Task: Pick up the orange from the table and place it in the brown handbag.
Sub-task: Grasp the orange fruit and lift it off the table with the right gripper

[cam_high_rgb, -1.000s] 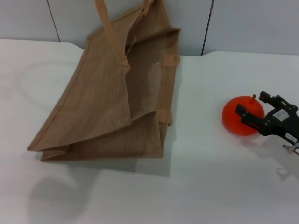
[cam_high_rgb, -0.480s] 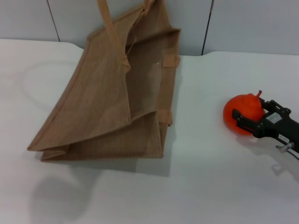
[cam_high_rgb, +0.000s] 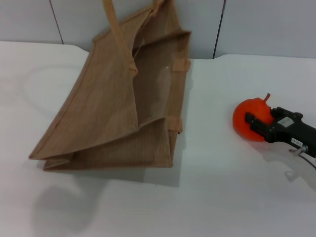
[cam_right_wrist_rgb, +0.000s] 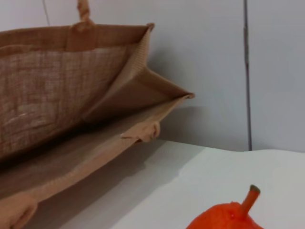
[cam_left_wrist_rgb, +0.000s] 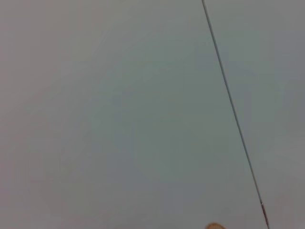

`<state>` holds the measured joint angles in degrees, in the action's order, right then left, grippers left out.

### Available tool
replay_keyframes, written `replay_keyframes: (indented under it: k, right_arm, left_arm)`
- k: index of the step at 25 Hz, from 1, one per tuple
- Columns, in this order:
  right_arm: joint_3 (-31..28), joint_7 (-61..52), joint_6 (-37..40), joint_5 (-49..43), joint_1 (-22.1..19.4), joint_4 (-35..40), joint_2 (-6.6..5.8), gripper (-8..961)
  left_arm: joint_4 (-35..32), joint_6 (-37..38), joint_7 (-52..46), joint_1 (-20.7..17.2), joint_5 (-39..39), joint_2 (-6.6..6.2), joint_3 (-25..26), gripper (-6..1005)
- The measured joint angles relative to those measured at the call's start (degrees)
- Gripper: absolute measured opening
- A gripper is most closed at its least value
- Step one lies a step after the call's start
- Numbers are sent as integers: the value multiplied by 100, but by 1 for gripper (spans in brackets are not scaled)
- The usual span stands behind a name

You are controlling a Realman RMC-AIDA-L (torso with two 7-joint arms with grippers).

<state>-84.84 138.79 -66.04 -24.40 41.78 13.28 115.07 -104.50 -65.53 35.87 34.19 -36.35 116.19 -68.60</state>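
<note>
At the right edge we see our right gripper (cam_high_rgb: 256,126) closing around the orange (cam_high_rgb: 249,120) on the tabletop (cam_high_rgb: 222,197), well apart from the brown handbag (cam_high_rgb: 118,98) at upper left.

Head overhead; right wrist low, bagward

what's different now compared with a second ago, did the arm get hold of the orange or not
The right end effector has closed in on the orange, its fingers now against the fruit's right side. The orange has tipped and shifted slightly left, its stem leaning right. Whether the grip is firm cannot be told. The handbag and table are unchanged.
</note>
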Motion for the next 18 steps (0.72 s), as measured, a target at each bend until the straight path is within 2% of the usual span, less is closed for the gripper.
replay_keyframes:
  k: [5, 18]
  right_arm:
    - [-27, -39, -20, 10, 10, -29, -4, 532]
    - [-8, -51, -611, 20, 138, -328, -37, 417]
  left_arm:
    - [0, 6, -1, -1, 4, 0, 22, 114]
    - [101, 73, 35, 112, 1, 4, -35, 115]
